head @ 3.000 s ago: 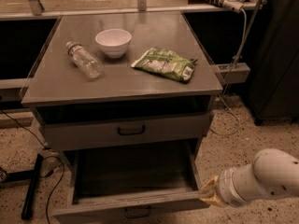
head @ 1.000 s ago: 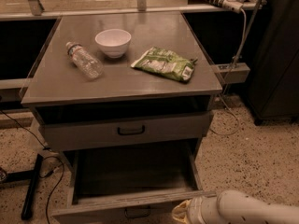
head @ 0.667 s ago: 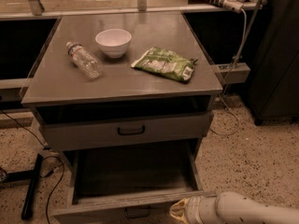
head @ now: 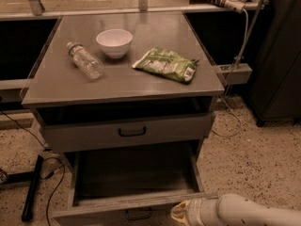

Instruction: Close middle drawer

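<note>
The middle drawer (head: 101, 211) of the grey cabinet is pulled far out, its deep box open and empty, with its front panel at the bottom of the view. Its small black handle (head: 138, 214) shows on the front. My gripper (head: 180, 213), on the end of a white arm coming in from the lower right, is at the right part of that front panel, close to its top edge. Whether it touches the panel is not visible. The top drawer (head: 127, 132) above has its front nearly flush with the cabinet.
On the cabinet top (head: 61, 91) lie a white bowl (head: 114, 42), a clear plastic bottle (head: 85, 60) on its side and a green snack bag (head: 165, 64). A black stand leg (head: 32, 192) and cables lie on the floor at left. A dark cabinet (head: 277, 55) stands at right.
My arm has dropped from the drawer's right side and moved left along the bottom edge to the drawer front. The drawer itself has not visibly moved.
</note>
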Controlling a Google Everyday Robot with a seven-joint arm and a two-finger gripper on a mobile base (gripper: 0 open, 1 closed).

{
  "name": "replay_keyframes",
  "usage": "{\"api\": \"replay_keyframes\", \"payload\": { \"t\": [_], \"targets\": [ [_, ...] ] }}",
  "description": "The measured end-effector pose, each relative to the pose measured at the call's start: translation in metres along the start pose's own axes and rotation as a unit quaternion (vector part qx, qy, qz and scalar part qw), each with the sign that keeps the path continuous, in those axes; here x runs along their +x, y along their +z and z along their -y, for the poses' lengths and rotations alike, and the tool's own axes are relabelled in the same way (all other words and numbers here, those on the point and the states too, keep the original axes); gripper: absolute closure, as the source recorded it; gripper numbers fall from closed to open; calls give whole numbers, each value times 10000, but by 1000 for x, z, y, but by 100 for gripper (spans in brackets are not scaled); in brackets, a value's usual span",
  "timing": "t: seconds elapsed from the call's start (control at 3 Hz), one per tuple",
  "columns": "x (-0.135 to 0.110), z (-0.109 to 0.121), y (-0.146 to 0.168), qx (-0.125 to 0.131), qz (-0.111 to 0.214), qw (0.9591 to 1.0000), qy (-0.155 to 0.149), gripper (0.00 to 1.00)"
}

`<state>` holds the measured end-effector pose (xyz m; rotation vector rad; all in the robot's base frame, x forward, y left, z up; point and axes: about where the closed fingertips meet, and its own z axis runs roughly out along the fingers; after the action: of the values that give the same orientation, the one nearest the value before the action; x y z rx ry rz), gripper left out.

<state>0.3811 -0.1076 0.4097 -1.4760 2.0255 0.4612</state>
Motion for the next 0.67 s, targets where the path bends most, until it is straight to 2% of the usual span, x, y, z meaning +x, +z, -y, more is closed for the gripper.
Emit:
{"api": "replay_keyframes", "payload": {
  "t": [0.67],
  "targets": [
    [0, 0, 0, 0, 0, 10000, 0, 12]
  ]
}}
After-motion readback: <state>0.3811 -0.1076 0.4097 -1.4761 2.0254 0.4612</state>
